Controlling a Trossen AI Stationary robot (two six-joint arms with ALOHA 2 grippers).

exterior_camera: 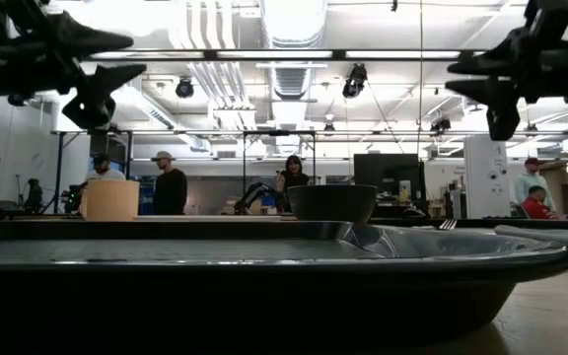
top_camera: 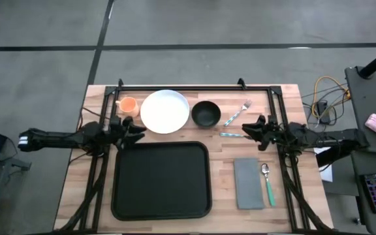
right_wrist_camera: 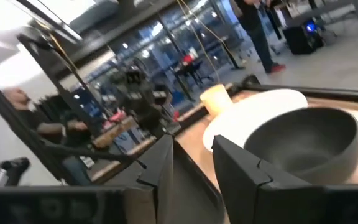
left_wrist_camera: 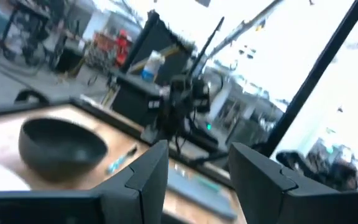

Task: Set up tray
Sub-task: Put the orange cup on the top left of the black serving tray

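Observation:
The large black tray [top_camera: 161, 181] lies flat on the wooden table, near the front; its rim fills the low view [exterior_camera: 264, 258]. Behind it stand an orange cup [top_camera: 128, 105], a white plate [top_camera: 165, 111] and a black bowl [top_camera: 205, 113]. My left gripper [top_camera: 136, 134] hovers open and empty above the tray's far left corner, fingers pointing toward the table's right. My right gripper [top_camera: 247, 130] hovers open and empty right of the bowl, pointing left. Both are raised well above the table in the low view, the left gripper [exterior_camera: 106, 74] and the right gripper [exterior_camera: 471, 79].
A fork [top_camera: 237, 112] and a teal-handled utensil [top_camera: 230, 134] lie right of the bowl, under my right gripper. A grey napkin [top_camera: 248, 183] and a green-handled spoon [top_camera: 267, 183] lie right of the tray. People stand in the room behind the table.

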